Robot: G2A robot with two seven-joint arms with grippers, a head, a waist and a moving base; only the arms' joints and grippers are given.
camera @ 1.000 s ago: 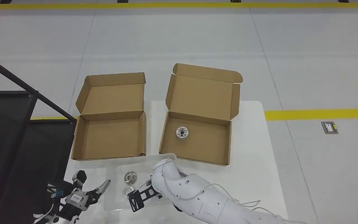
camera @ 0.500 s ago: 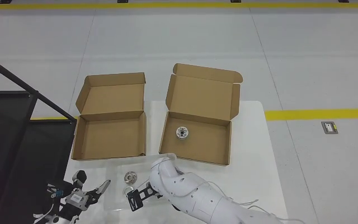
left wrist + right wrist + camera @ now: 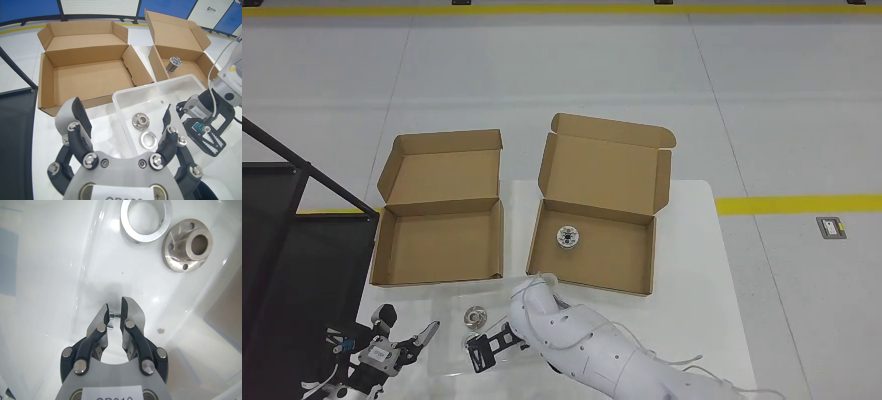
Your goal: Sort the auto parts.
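- two loose parts in the clear bin (image 3: 115,95), at its near-left end: ring (image 3: 145,220) on the near side of the flanged hub (image 3: 187,245), just beside it, both flat, bores up.
- right gripper (image 3: 115,303) is inside the bin, fingers drawn almost together, gripping neither part; both lie to its left.
- left gripper (image 3: 123,109) is spread wide, just outside the bin's left wall.
- right looks better placed; it must widen first.
- splined part (image 3: 174,64) is in the right box (image 3: 181,53).
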